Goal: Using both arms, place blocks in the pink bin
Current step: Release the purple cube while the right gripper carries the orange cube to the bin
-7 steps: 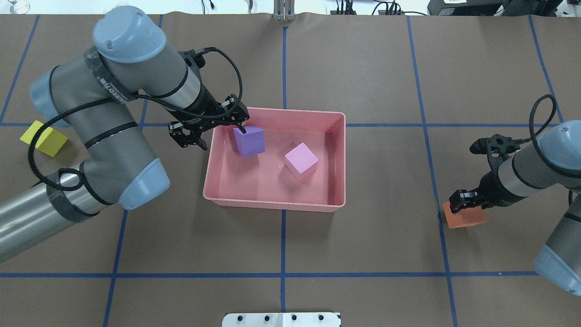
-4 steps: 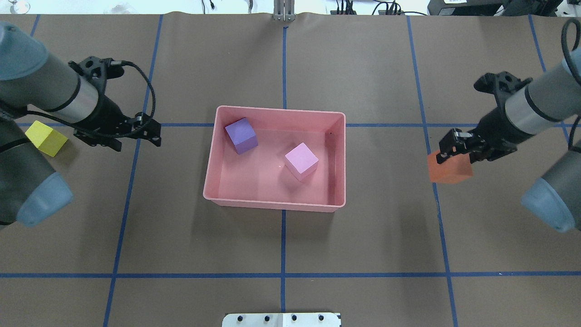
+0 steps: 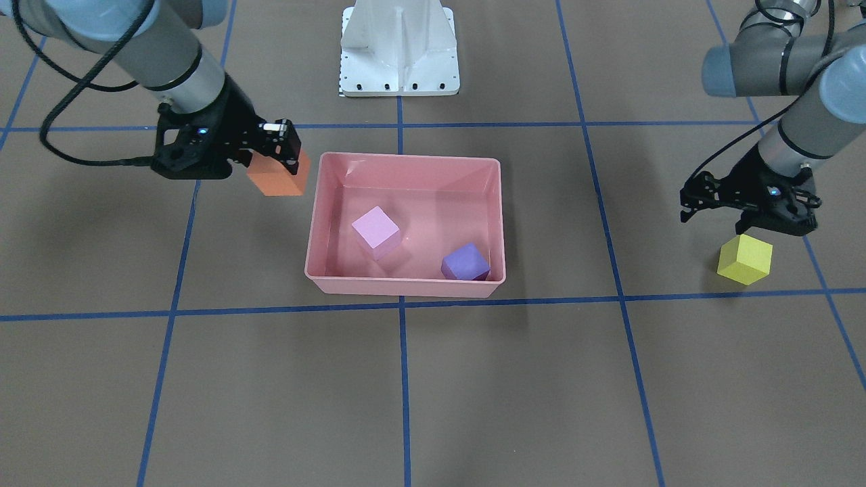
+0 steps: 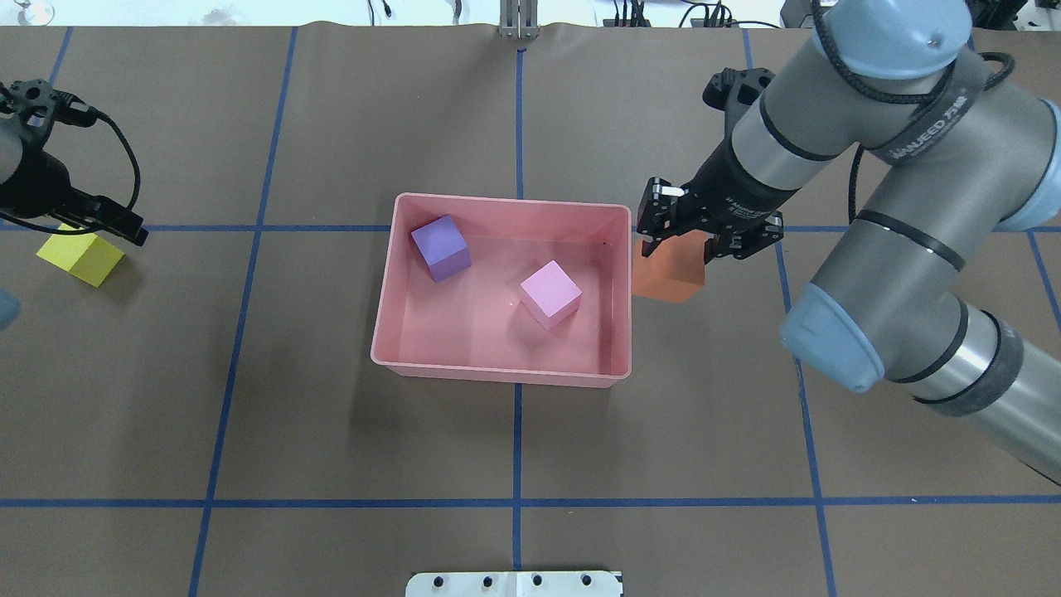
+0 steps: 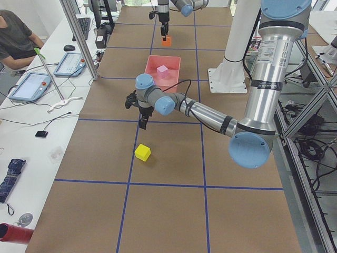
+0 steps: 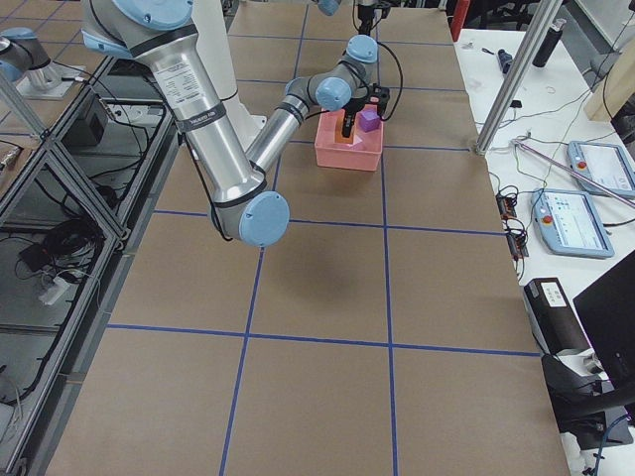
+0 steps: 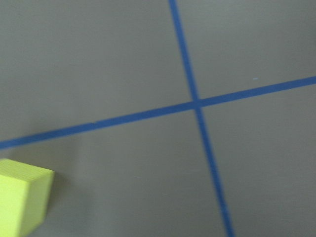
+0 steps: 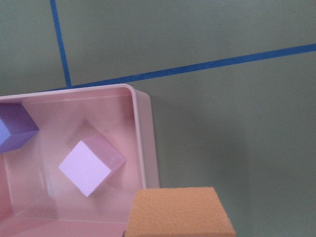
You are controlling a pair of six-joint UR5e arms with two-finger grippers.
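On the brown table (image 4: 331, 448) stands one pink bin (image 4: 501, 378), and four blocks are in sight, one of each colour; two lie inside the bin and two are outside it. Within the bin, the purple block (image 4: 441, 247) sits near the far left corner as the overhead view shows it; the pink-lilac block (image 4: 550, 293) sits toward the middle, apart from the purple one and from the walls. Two arms are at work, one gripper on each.

The right gripper (image 4: 681, 245) is clamped on the orange block (image 4: 667, 278), one finger on each side, the block hanging below the fingers; it is carried clear of the table at the bin's right-hand wall, though whether it is just outside the rim or over it cannot be told. The left gripper (image 3: 743, 218) is empty, its fingers spread apart; it hangs above the table, and the yellow block (image 3: 745, 260) rests on the table just beside it, untouched, well away from the bin.
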